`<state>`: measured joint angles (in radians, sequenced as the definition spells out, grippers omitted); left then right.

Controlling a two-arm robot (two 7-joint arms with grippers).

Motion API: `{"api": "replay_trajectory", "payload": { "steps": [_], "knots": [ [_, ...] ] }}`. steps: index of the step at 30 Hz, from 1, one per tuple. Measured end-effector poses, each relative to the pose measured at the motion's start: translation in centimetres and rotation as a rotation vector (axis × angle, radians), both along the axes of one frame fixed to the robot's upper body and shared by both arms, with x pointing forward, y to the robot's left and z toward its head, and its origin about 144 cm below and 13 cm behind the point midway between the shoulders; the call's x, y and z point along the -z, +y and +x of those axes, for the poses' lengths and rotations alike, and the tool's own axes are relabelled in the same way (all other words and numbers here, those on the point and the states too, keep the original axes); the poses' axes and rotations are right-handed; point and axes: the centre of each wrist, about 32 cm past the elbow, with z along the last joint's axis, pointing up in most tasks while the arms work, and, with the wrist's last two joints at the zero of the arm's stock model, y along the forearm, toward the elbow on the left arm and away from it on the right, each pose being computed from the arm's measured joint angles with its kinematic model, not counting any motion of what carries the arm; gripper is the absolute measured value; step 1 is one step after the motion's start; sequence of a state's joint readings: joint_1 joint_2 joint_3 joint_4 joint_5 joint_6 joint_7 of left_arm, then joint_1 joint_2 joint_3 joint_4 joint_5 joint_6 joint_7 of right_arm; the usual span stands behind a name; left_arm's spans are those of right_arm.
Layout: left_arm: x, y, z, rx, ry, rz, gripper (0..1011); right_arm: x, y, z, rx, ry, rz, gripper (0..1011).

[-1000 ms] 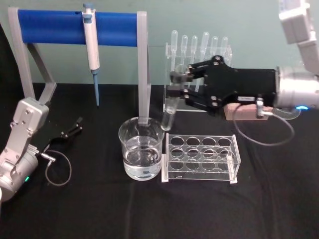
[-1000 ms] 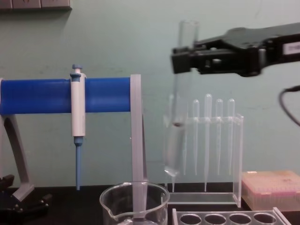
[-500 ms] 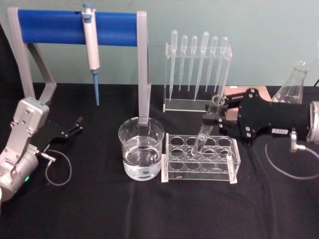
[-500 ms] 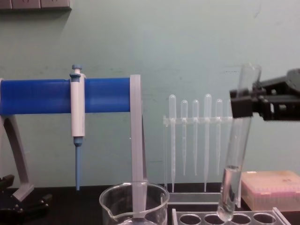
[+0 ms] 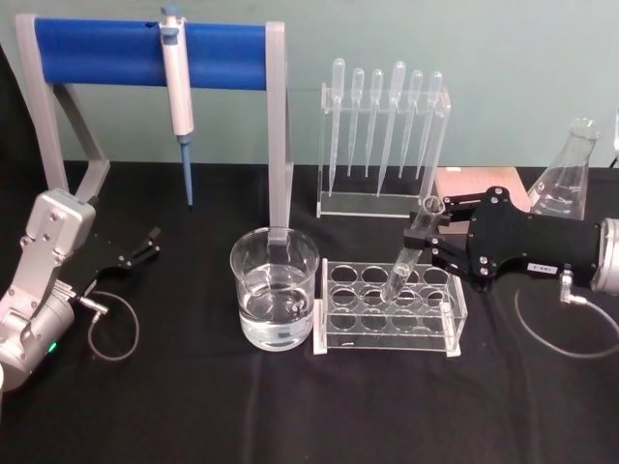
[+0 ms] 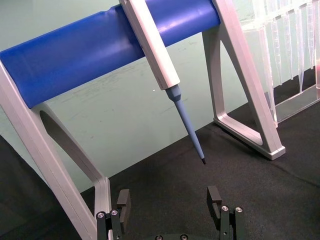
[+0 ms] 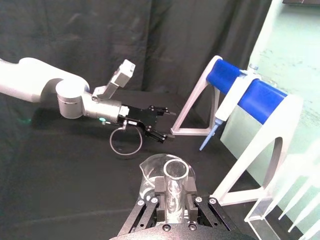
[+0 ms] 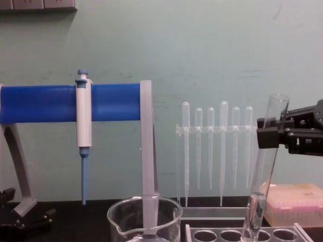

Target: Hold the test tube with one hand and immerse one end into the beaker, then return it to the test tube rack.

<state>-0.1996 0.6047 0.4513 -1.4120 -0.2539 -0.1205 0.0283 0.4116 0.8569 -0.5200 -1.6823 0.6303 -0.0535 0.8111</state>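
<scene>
— What is out at your left?

— My left gripper (image 5: pixel 152 238) is held low over the black table (image 5: pixel 290 406), its fingers (image 6: pixel 215 196) spread with nothing between them; ahead of them stands the blue stand (image 5: pixel 145 53) with the pipettor (image 5: pixel 176 87) hanging from it, tip down.

— And between your two grippers?

— The beaker (image 5: pixel 275 288), holding clear liquid; it stands well to the left of my right fingers, just beside the left end of the rack (image 5: pixel 389 307).

— Where is the tube?

— In my right gripper (image 5: pixel 433 232); the fingers are clenched on the tube (image 5: pixel 410 253) just under its rim; it leans, rim up towards my fingers, round bottom down and to the left, just above the rack; the chest view shows a little liquid low inside it.

— Anything beyond?

— The pipettes (image 5: pixel 382 121) stand behind my right fingers in their own holder; a flask (image 5: pixel 566 179) stands to the right, behind my wrist.
</scene>
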Motion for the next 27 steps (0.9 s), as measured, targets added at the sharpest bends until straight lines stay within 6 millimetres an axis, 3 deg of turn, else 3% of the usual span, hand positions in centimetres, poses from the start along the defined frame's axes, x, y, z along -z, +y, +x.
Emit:
{"api": "replay_trajectory", "payload": {
  "steps": [27],
  "knots": [
    [0.0,0.0,0.0,0.000,0.000,0.000,1000,2.9,0.6,1.8,0.004,0.034,0.005,241]
  ]
}}
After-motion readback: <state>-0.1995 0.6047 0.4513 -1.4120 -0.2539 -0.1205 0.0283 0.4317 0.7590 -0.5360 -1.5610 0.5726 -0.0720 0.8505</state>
